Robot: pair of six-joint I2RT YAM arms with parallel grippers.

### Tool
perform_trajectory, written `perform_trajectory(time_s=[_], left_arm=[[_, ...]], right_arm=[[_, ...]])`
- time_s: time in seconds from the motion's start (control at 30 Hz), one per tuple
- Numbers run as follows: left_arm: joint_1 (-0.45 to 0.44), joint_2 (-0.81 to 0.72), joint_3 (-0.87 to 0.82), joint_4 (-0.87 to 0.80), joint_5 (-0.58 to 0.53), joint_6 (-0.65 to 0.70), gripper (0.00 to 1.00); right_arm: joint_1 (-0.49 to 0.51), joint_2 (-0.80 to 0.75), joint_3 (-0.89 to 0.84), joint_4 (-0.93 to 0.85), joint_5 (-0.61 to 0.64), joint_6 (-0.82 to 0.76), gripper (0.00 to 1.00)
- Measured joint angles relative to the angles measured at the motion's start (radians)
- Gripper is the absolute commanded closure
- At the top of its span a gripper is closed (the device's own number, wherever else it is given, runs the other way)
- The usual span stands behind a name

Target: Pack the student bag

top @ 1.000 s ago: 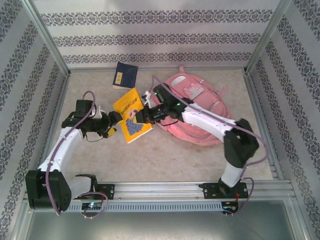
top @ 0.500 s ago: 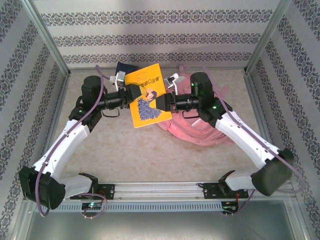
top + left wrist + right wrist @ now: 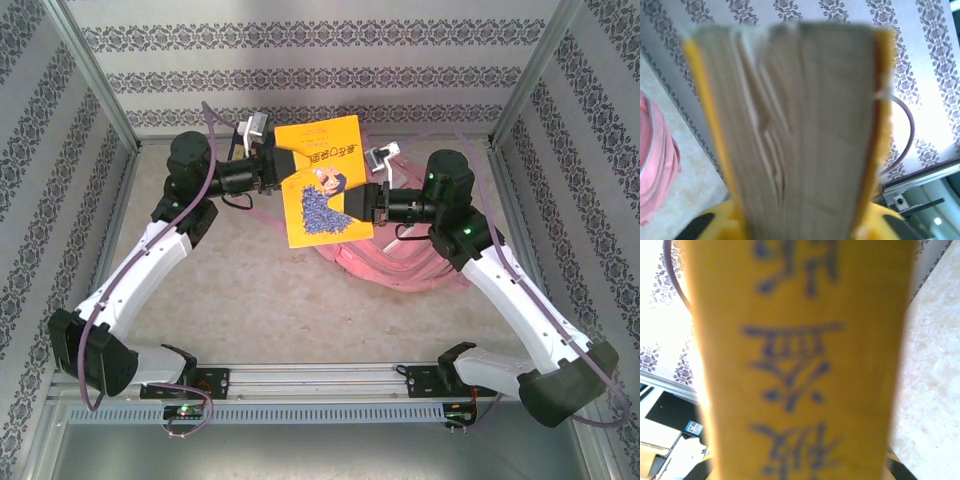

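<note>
Lying slumped toward the far right corner of the tabletop (image 3: 260,300), the student bag (image 3: 400,262) showed pink fabric and loose straps, half hidden behind the raised yellow book (image 3: 322,180). The left fingers (image 3: 270,168) and right fingers (image 3: 366,198) were clamped on the book's opposite edges. Since half a second earlier, the book had risen and moved toward the far edge. Open room lay along the tabletop's near edge.

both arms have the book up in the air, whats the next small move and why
Probably open the right gripper and leave the book with the left gripper. Both grip it at opposite edges, lifted off the table, while the bag lies untended below; the right gripper is on the bag's side and, once free, could handle it.
</note>
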State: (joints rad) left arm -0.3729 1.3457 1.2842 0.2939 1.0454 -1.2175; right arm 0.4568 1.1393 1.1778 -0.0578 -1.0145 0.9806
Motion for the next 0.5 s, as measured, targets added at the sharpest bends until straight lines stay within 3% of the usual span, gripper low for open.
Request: perform_trajectory(time_s=[0.03, 0.13, 0.17, 0.2, 0.3, 0.4, 0.5], left_arm=[[-0.004, 0.01, 0.01, 0.009, 0.002, -0.002, 1.0], [-0.019, 0.042, 0.03, 0.035, 0.01, -0.007, 1.0], [-0.022, 0.048, 0.032, 0.037, 0.013, -0.008, 1.0], [-0.026, 0.051, 0.033, 0.037, 0.012, -0.01, 1.0], [-0.04, 0.056, 0.033, 0.027, 0.004, -0.005, 1.0], [-0.047, 0.058, 0.033, 0.02, -0.051, -0.003, 1.0], [-0.047, 0.06, 0.033, 0.049, -0.149, -0.025, 1.0]], right_arm=[[-0.009, -0.007, -0.003, -0.002, 0.001, -0.002, 0.97], [-0.025, -0.027, -0.007, -0.014, 0.006, -0.004, 0.8], [-0.031, -0.032, -0.007, -0.025, 0.01, -0.008, 0.69], [-0.032, -0.035, -0.007, -0.034, 0.014, -0.012, 0.5], [-0.044, -0.057, -0.007, -0.071, 0.074, -0.051, 0.21], [-0.056, -0.139, -0.054, -0.061, 0.201, -0.069, 0.17], [-0.056, -0.27, -0.203, 0.086, 0.335, -0.025, 0.09]])
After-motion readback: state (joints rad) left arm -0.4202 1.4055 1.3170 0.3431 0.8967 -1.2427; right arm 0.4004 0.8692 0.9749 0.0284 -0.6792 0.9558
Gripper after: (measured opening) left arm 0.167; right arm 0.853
